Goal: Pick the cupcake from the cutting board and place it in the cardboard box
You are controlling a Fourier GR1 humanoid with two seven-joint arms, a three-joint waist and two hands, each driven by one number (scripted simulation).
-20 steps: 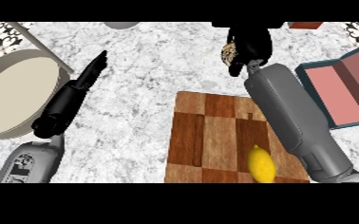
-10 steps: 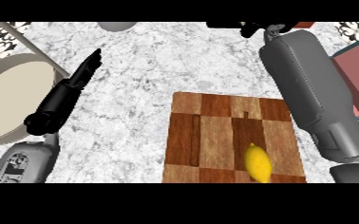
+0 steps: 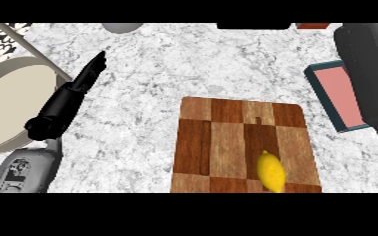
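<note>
On the marble tabletop [image 3: 170,65] lies a wooden cutting board [image 3: 244,145], and a yellow lemon [image 3: 271,171] rests on its near right part. No cupcake shows on the board or anywhere else in the head view, so I cannot tell where it is.

The left hand [image 3: 70,97] is at the left side, its fingers [image 3: 94,66] held straight and together, pointing away from the robot and a little to the right. They hold nothing. To the left of these fingers, a large cream round plate [image 3: 22,95] lies under the hand and forearm. Beyond the fingertips, at the far edge, a grey round thing [image 3: 122,27] is cut off by the view. The cutting board is well apart from the fingers, to their right and nearer to the robot.

At the right edge only the grey right forearm [image 3: 362,65] shows. The right hand is out of view. Under this forearm lies a box with a dark teal rim and pink inside [image 3: 336,92], just beside the board's far right corner.
</note>
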